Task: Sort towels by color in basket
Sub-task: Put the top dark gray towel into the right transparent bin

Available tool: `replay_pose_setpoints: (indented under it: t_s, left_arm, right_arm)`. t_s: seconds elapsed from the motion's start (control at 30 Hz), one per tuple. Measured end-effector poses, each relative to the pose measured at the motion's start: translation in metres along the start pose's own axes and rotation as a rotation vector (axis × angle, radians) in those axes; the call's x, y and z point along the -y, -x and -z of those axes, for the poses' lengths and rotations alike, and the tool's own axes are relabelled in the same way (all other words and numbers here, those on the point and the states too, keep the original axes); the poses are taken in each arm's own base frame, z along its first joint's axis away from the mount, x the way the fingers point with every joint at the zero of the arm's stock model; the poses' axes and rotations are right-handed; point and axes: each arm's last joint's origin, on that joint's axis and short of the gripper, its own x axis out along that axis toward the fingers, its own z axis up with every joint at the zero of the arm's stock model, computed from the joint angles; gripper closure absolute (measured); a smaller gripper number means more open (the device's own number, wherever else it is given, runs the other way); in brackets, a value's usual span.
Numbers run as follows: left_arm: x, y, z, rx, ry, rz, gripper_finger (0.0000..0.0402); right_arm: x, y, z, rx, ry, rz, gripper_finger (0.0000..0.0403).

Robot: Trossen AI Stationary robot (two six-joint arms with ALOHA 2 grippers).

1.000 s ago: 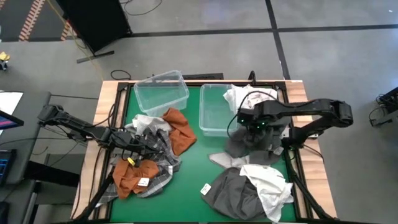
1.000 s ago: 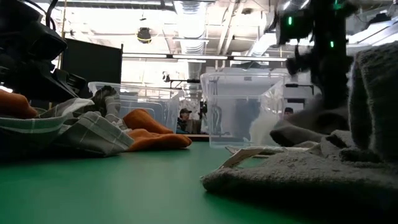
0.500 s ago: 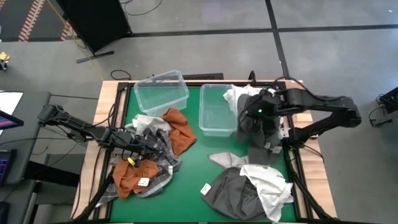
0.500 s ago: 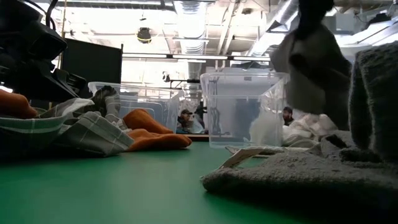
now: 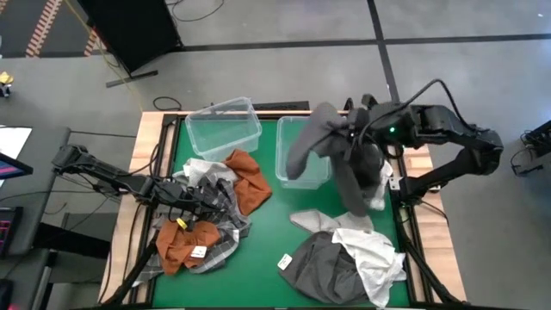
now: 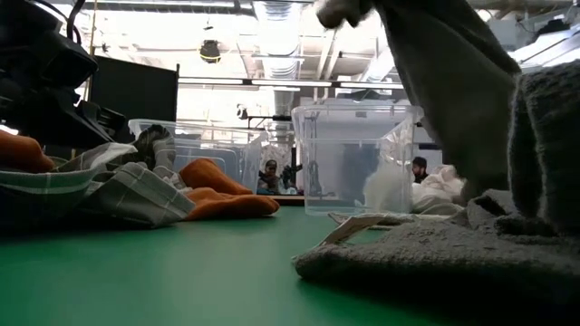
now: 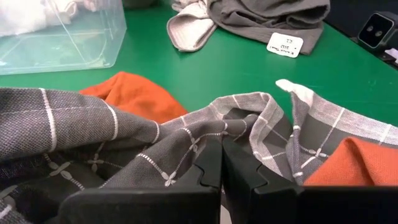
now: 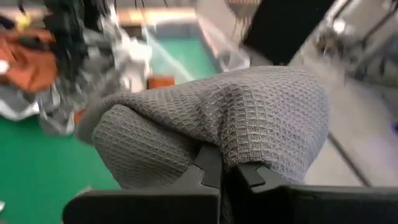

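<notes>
Right hand (image 5: 355, 133) gripping dark grey towel (image 5: 344, 159) above clear bin (image 5: 300, 155); left hand (image 7: 221, 163) pinching checked grey cloth (image 7: 112, 134) on desk (image 5: 267, 224).

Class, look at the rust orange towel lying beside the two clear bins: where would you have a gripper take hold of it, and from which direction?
Pinch a raised fold of the orange towel on the side facing the clear bin, coming straight down. That side is bare, with green table next to it; the opposite edge meets the checked grey towel, where the left gripper sits, so a grab there would likely catch both cloths.
</notes>
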Motion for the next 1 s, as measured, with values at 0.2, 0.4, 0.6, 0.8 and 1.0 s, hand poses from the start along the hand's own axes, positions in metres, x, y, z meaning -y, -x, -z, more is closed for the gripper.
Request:
replay_pose_setpoints:
  t_s: [0.2, 0.4, 0.6, 0.8, 1.0]
  left_arm:
    - [0.000, 0.000, 0.000, 0.002, -0.002, -0.002, 0.0401]
    - [0.000, 0.000, 0.001, -0.009, 0.023, -0.003, 0.0401]
    - [0.000, 0.000, 0.002, -0.020, 0.011, -0.003, 0.0401]
    - [0.000, 0.000, 0.002, -0.018, 0.013, -0.003, 0.0401]
    - [0.000, 0.000, 0.002, -0.017, -0.003, -0.002, 0.0401]
  right_arm:
    - [0.002, 0.004, -0.026, 0.168, 0.061, 0.012, 0.0379]
    - [0.002, 0.013, -0.014, 0.079, 0.058, 0.032, 0.0379]
    - [-0.005, 0.030, 0.006, -0.043, -0.004, 0.020, 0.0379]
    - [-0.011, 0.039, 0.039, -0.315, -0.114, 0.042, 0.0379]
    - [-0.036, 0.021, 0.065, -0.460, -0.165, -0.019, 0.0364]
